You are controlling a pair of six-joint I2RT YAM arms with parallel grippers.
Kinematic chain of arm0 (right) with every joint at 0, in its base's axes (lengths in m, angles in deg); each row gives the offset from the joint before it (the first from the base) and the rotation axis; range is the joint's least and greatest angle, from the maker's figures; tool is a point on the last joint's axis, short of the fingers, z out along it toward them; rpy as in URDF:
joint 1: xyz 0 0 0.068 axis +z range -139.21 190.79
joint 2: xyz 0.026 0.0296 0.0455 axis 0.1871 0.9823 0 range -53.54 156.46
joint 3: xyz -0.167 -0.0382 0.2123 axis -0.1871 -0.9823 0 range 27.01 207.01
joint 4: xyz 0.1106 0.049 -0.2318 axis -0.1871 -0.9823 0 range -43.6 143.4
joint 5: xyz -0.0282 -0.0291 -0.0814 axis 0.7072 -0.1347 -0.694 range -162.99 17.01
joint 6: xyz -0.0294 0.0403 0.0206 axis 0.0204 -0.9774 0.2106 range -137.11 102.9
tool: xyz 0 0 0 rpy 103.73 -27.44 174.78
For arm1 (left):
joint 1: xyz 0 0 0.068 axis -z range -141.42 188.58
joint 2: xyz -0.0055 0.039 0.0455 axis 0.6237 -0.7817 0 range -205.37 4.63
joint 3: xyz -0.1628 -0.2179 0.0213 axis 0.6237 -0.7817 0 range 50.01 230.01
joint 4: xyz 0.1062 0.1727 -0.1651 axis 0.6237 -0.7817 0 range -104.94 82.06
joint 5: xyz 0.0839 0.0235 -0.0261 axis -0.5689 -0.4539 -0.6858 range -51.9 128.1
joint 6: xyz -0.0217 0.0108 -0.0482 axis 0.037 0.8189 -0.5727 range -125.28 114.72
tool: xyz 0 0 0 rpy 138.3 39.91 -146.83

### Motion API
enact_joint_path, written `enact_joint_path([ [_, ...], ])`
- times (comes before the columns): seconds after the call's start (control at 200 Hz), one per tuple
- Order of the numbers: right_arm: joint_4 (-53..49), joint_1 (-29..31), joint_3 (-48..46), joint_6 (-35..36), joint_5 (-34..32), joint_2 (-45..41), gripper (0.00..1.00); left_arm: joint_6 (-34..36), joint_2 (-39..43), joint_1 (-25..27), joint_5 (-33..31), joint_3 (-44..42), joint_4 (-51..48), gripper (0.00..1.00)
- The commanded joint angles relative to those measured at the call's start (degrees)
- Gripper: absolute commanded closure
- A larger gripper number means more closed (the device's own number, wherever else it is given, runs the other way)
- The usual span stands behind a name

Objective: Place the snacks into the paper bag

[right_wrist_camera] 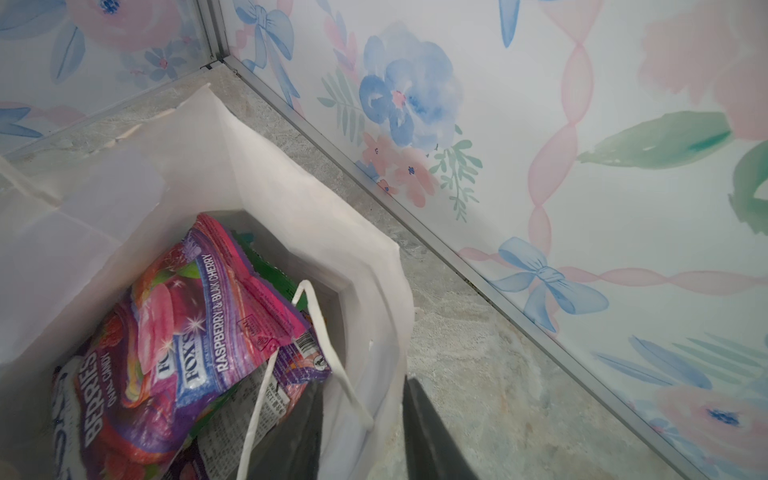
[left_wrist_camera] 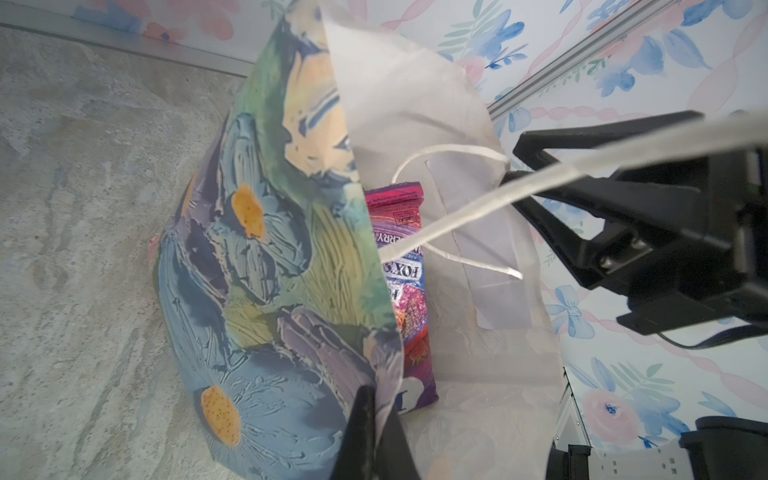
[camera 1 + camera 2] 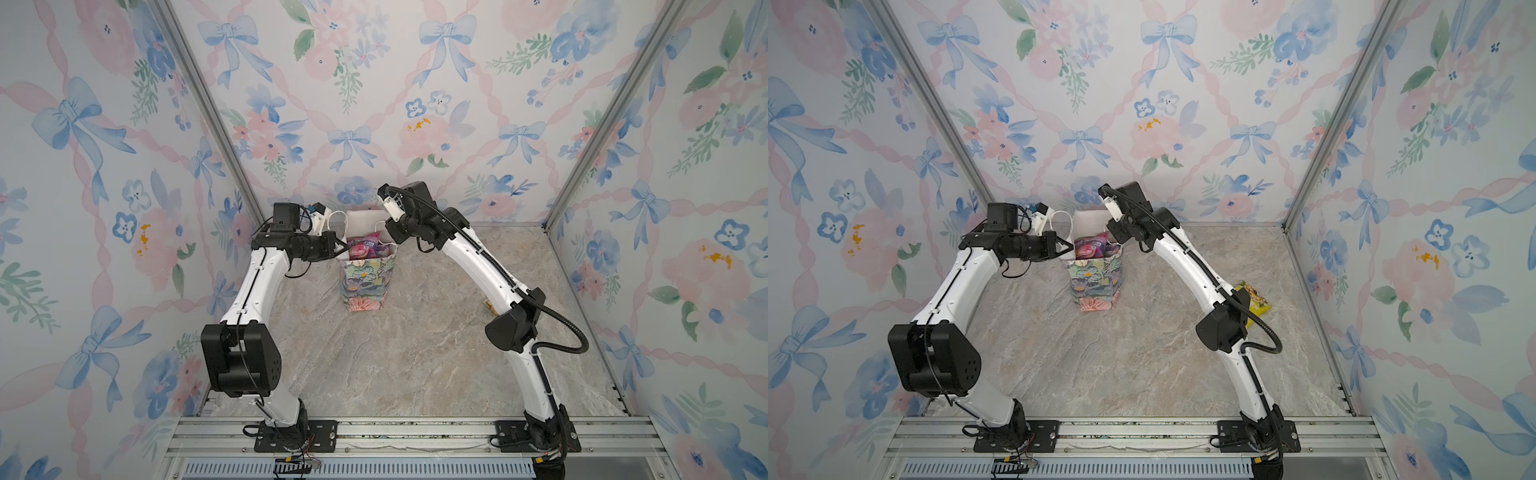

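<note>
On the left, your left gripper point(image 3: 343, 249) has its fingers point(image 2: 362, 440) pressed together on the left rim of the paper bag point(image 3: 362, 286), pulling that wall out so the mouth gapes. The bag stands upright toward the back of the table point(image 3: 415, 353), mid-scene in both top views. It is thin, creasing paper, with a brush-textured floral print outside and matte white inside. One of its white cord handles point(image 2: 478, 211) droops into the opening.

Inside lie the snacks: a glossy, crinkled purple-and-pink FOX'S packet point(image 1: 187, 332) sits on top, with green edges showing beneath it. Your right gripper point(image 1: 362, 380) straddles the bag's right wall, fingers apart, one inside and one outside, clamping nothing. Farthest right, a yellow packet point(image 3: 1257, 300) lies flat on the table beside the right arm's elbow, well apart from the bag.

I judge the loading nearly done, with that packet left. Your next move calls for lifting the right fingers clear without snagging the handle or dragging the light wall. You would then reach back for the slippery film.
</note>
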Motion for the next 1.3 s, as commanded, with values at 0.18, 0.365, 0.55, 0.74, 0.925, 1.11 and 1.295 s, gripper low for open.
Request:
enact_joint_path([
  [0.18, -0.42, -0.34, 3.69, -0.19, 0.76, 3.33, 0.77, 0.77, -0.92, 0.26, 4.52, 1.79, 0.57, 1.0],
  [0.365, -0.88, -0.27, 4.6, -0.43, 1.96, 3.18, 0.93, 0.84, -1.01, 0.25, 4.32, 1.79, 0.56, 1.0],
  [0.55, -0.79, -0.35, 3.86, -1.1, 3.01, 0.71, 0.99, 0.84, -0.9, 0.25, 4.22, 1.77, 0.56, 1.0],
  [0.74, 2.44, -0.05, -2.15, -2.51, 6.23, -5.55, 0.99, 0.75, -1.02, 0.06, 4.22, 1.71, 0.56, 1.0],
  [0.925, 7.17, 0.04, -10.0, -4.31, 10.31, -12.75, 0.98, 0.58, -1.46, -0.55, 4.26, 1.49, 0.56, 1.0],
  [1.11, 11.98, -0.16, -18.18, -5.44, 13.52, -18.63, 0.98, 0.49, -1.8, -0.74, 4.17, 1.48, 0.56, 1.0],
  [1.295, 17.6, -0.91, -27.08, -6.26, 19.57, -23.38, 0.98, 0.4, -2.05, -0.87, 3.97, 1.44, 0.56, 1.0],
])
